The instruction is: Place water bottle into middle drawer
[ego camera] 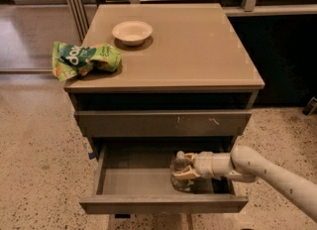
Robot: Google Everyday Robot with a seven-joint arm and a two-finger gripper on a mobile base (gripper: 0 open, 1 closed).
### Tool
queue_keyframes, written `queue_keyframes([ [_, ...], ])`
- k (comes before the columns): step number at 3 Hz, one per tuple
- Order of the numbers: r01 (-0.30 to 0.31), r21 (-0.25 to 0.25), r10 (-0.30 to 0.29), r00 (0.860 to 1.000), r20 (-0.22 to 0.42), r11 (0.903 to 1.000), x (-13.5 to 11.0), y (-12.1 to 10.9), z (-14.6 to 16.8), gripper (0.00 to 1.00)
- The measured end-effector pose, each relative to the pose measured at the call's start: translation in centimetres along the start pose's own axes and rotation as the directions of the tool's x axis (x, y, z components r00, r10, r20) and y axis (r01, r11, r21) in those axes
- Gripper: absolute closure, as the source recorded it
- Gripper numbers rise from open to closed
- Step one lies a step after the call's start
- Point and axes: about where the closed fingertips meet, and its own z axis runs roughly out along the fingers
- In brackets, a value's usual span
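Gripper (188, 174) is down inside the open drawer (133, 180), right of its middle, reaching in from the right on the end of the pale arm (270, 170). Its two fingers are opening around the bottle (179, 184) at about mid-height. The bottle stands roughly upright with its white cap above the fingers; its base looks to be at or just above the grey drawer floor, though I cannot tell whether it actually touches. It sits nearer the drawer's front than its back, under the shut drawer front (163, 123) with pale scratches. On the cabinet (198, 50) top, well away from all this, are a bowl (132, 31) and a green bag (84, 59). As for handling, a small clear plastic bottle like this is probably light, and its thin wall likely gives under a hard squeeze. The smooth plastic could slip, though the ribs should help the pads bite. A hold around the body seems the right one, better than the narrow cap. Narrow and fairly tall, it could tip if let go before the base is flat on the floor.
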Motion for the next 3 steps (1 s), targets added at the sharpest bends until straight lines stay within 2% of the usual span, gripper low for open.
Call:
queue_keyframes([
  [2,0.000,0.000,0.000,1.000,0.000,1.0000,0.00,0.00,0.01,0.11],
  [3,0.000,0.000,0.000,1.000,0.000,1.0000,0.00,0.00,0.01,0.00],
])
